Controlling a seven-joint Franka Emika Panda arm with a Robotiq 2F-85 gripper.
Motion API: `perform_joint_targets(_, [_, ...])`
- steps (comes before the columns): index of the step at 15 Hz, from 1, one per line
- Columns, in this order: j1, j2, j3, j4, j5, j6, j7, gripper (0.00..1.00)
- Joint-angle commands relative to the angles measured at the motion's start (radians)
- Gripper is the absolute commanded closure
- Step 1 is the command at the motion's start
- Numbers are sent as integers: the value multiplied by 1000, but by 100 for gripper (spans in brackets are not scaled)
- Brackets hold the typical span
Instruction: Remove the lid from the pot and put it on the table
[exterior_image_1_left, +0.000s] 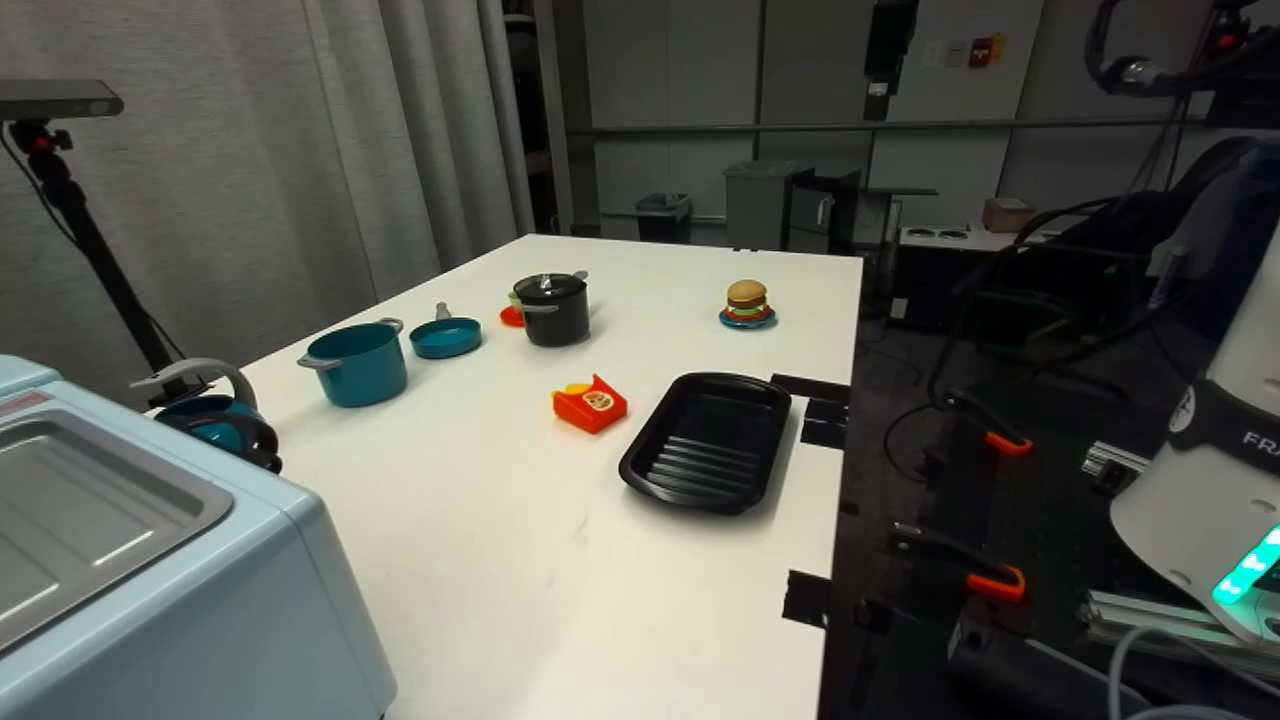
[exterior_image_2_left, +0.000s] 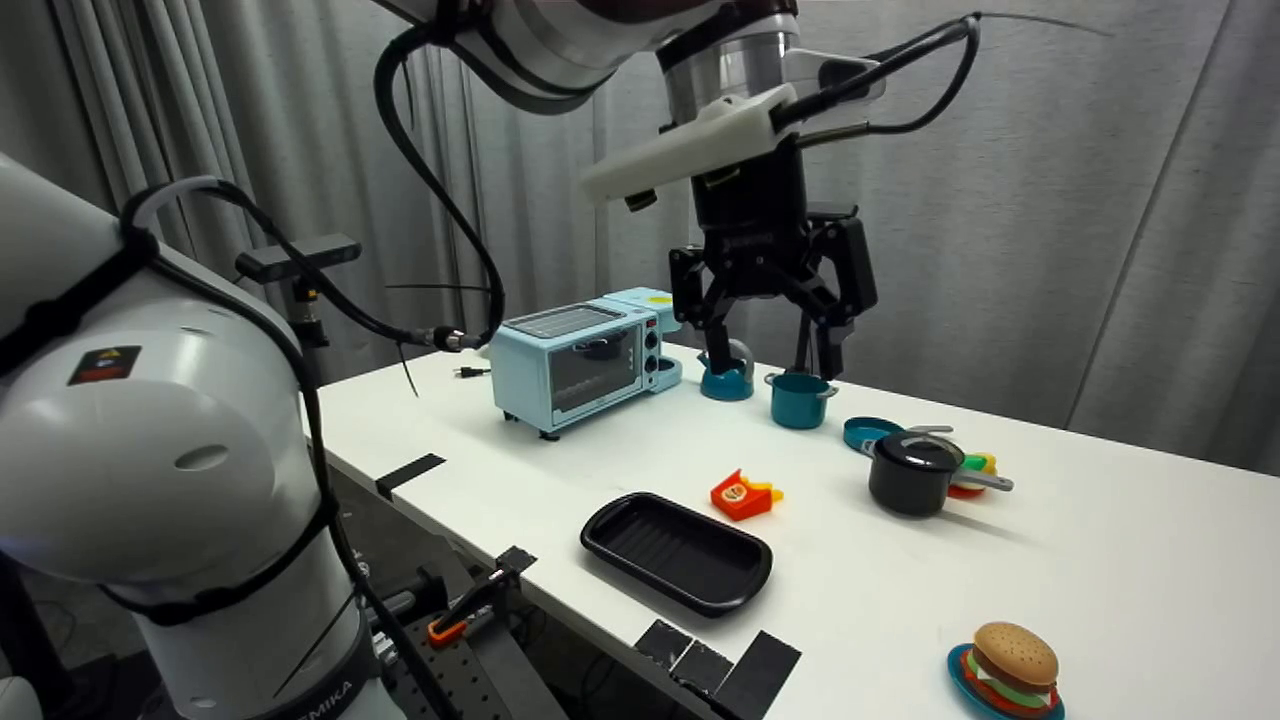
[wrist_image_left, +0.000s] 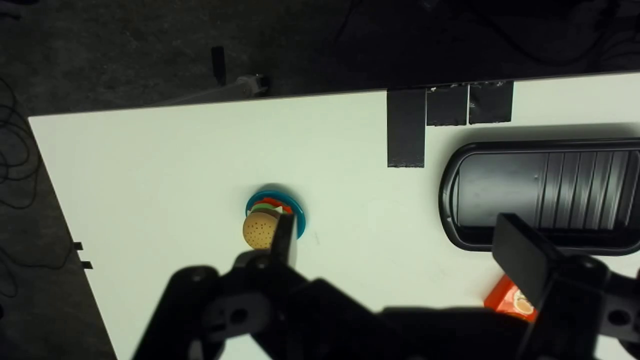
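The small round black pot (exterior_image_1_left: 557, 322) stands upright on the white table (exterior_image_1_left: 480, 540). It also shows in an exterior view (exterior_image_2_left: 903, 488), with a grey handle pointing right. The dark lid (exterior_image_1_left: 547, 286) sits on top of the pot, covering its mouth; it shows there too (exterior_image_2_left: 921, 450). My gripper (exterior_image_2_left: 773, 362) is open and empty, pointing down, high above the table. In the wrist view its fingers (wrist_image_left: 397, 220) are wide apart with only bare table (wrist_image_left: 165, 155) between them. The pot and lid are out of the wrist view.
A black ribbed pan (exterior_image_2_left: 676, 552) and red fries box (exterior_image_2_left: 742, 496) lie mid-table. A toy burger (wrist_image_left: 262, 227) sits on a teal plate. A teal pan (exterior_image_1_left: 446, 338) and teal pot (exterior_image_1_left: 362, 366) stand near the black pot. A blue toaster oven (exterior_image_2_left: 590, 360) and kettle (exterior_image_2_left: 727, 384) stand further along.
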Motion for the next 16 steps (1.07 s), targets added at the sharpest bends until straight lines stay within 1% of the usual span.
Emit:
perform_joint_targets(1, [7, -1, -5, 2, -3, -4, 3, 0])
perform_joint_targets(5, [11, 81, 0, 24, -2, 28, 30, 0])
perform_joint_targets(9, [10, 233, -15, 91, 26, 80, 52, 0])
perform_joint_targets(13, [4, 417, -25, 218, 66, 113, 77, 0])
perform_joint_targets(16, [6, 545, -34, 336, 135, 104, 83, 0])
